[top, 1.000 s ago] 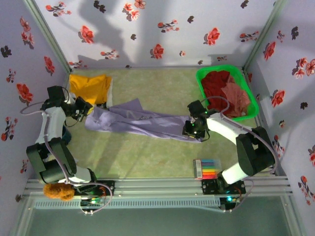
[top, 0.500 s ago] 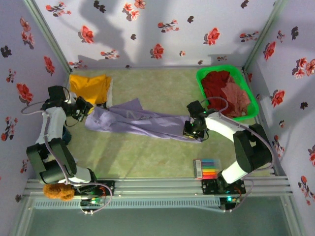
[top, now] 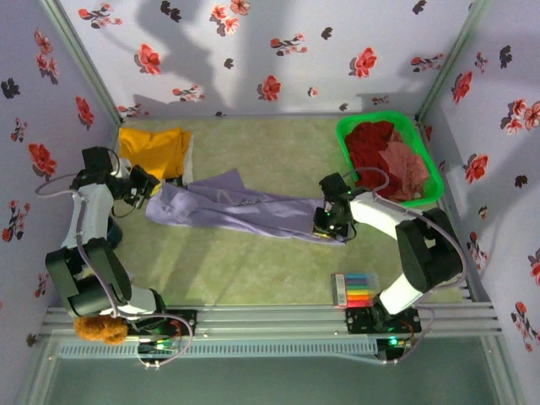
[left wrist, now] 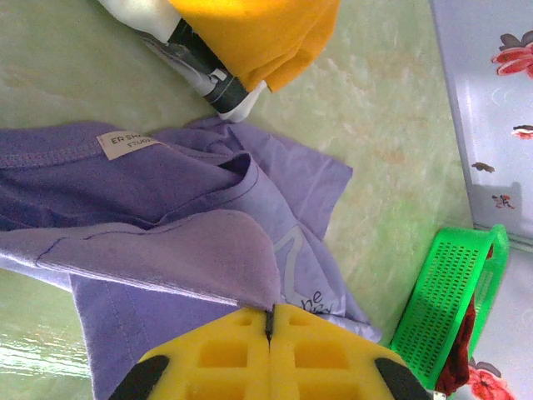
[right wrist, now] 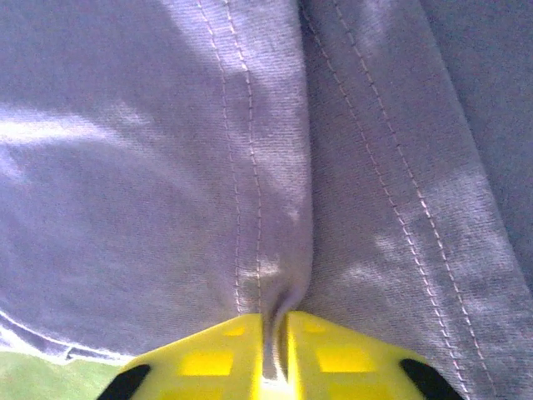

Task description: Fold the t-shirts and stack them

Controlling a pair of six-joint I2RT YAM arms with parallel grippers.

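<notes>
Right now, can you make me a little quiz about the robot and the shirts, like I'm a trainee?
1. True or false: the mustard-yellow t-shirt lies in the green basket.
2. What is the right gripper pinching? A) the purple t-shirt B) the mustard-yellow t-shirt C) the green basket's rim
3. Which two colours of cloth lie in the green basket?
Key: 1 false, it lies on the table. 2 A. 3 dark red cloth and salmon-pink cloth.

Pale green table [top: 270, 143] carries lavender tee [top: 245, 209], mustard tee [top: 152, 150], green basket [top: 341, 135], marker pack [top: 354, 289].
</notes>
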